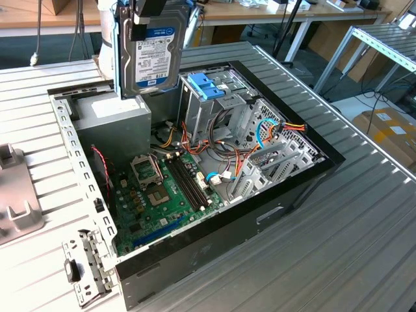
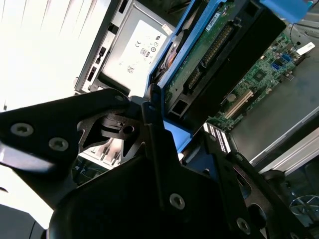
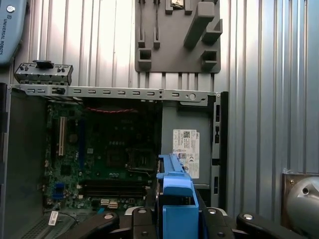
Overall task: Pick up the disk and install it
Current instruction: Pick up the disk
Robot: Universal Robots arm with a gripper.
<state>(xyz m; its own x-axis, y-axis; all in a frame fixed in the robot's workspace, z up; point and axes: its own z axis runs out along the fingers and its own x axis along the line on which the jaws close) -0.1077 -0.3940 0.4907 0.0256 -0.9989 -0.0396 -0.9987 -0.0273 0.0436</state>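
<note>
The disk hangs upright in the air, its white-and-blue label facing the exterior view, clipped in a light-blue frame. My gripper is shut on its upper end. It hovers above the grey power supply box at the far corner of the open computer case. In the second wrist view the disk's green circuit-board underside runs away from my black fingers. The first wrist view looks down the blue frame edge, held between the fingers.
A fixed drive cage with blue tabs stands in the case beside the power supply. The motherboard and bundles of cables cover the case floor. A grey fixture lies on the ribbed table.
</note>
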